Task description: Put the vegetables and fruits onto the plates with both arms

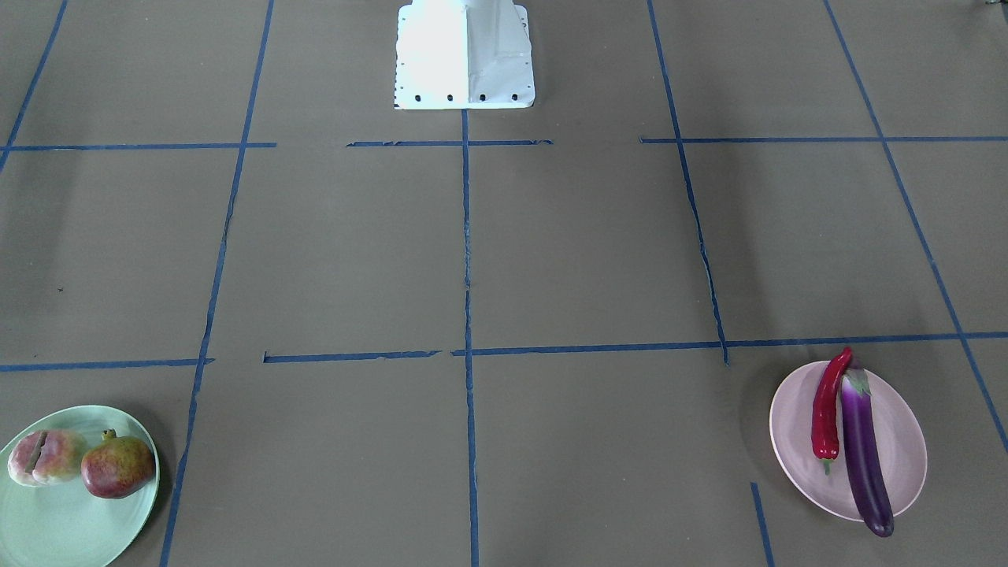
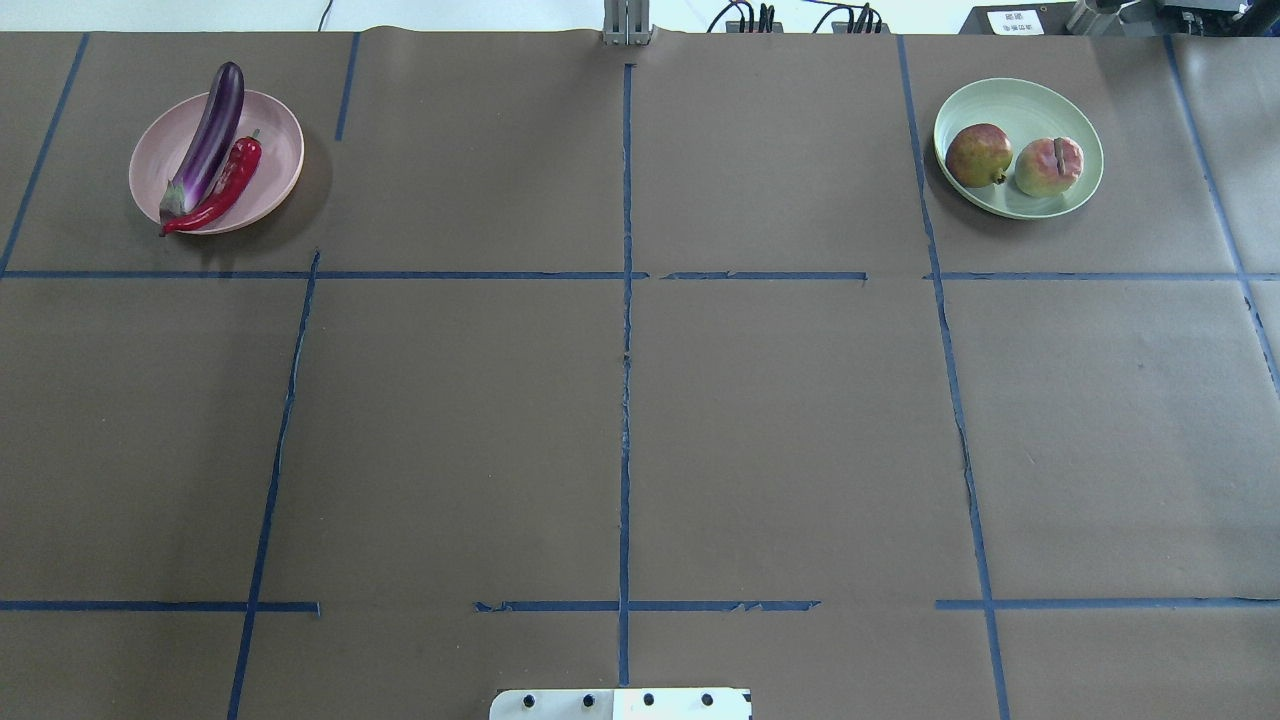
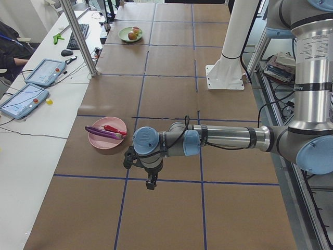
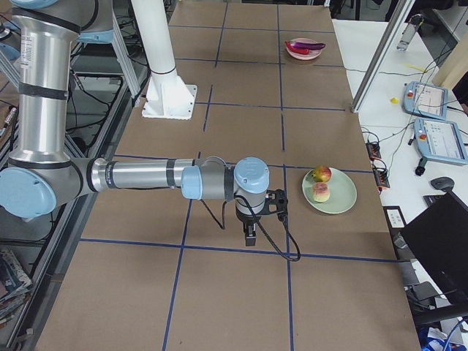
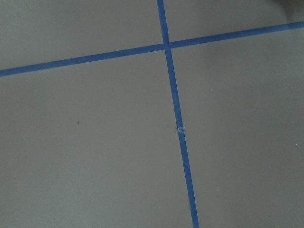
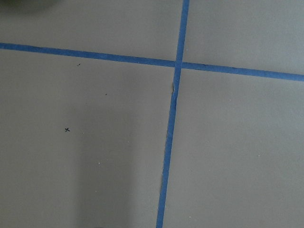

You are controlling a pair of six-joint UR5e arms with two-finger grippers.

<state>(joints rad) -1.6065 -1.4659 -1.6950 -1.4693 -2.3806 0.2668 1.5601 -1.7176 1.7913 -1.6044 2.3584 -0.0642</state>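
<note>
The white label (image 2: 1015,21) beyond the surface (image 2: 450,430) is unreadable, and the left claw (image 3: 151,182) and right claw (image 4: 250,235) hang above tape lines (image 2: 625,400) — apart or together, I cannot tell — with eggplant (image 2: 205,140) and chili (image 2: 222,188) on the pink plate (image 2: 275,150) at ten o'clock, peach (image 2: 1049,166) and pomegranate (image 2: 978,155) on the green plate (image 2: 1020,100) at two.

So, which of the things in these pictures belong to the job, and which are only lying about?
For the job: eggplant, chili, pink plate; peach, pomegranate, green plate; left arm, right arm.
Only lying about: white base block, blue tape lines, two tablets, keyboard.
</note>
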